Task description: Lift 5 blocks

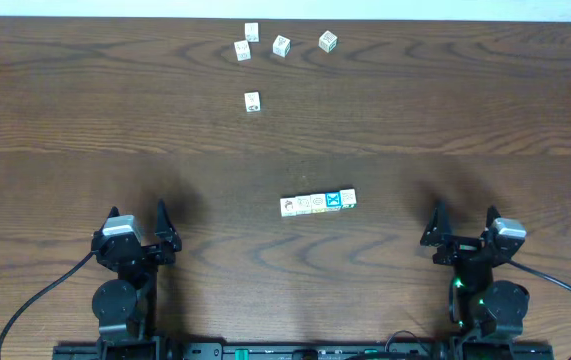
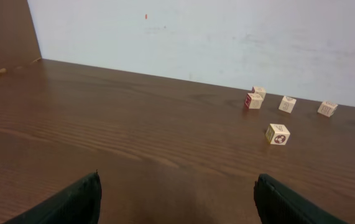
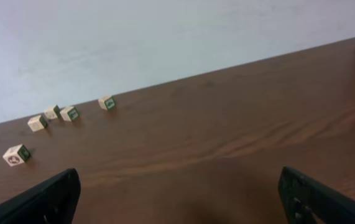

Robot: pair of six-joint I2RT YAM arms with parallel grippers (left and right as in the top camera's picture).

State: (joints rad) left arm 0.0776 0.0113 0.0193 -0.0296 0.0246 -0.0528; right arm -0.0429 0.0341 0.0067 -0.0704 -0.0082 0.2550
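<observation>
Five blocks (image 1: pixel 318 203) lie in one tight row near the middle of the counter (image 1: pixel 85 110), side touching side. The row is slightly slanted, its right end a little farther from the robot. A white block with a reddish picture (image 1: pixel 288 206) sits at the left end. The blue block (image 1: pixel 333 200) with its white X is second from the right. The three others are pale, and their pictures are too small to read.

The left gripper (image 1: pixel 137 210) hovers at the near left of the counter with its fingers spread apart and nothing between them. Its wrist view shows the two dark fingertips (image 2: pixel 78 199) at the lower corners with bare wood in the gap. The right gripper (image 1: pixel 464 210) sits at the near right, also released, jaws wide and holding nothing. Its fingertips (image 3: pixel 46 199) frame bare wood in the same way. The row lies between the two grippers, a little farther out from the robot, and well apart from both.

Far across the counter, four loose cubes (image 1: pixel 281 45) are scattered near the back edge. A lone cube (image 1: pixel 252 101) stands somewhat nearer to the robot. Both wrist views catch these cubes against the pale wall (image 2: pixel 196 37).
</observation>
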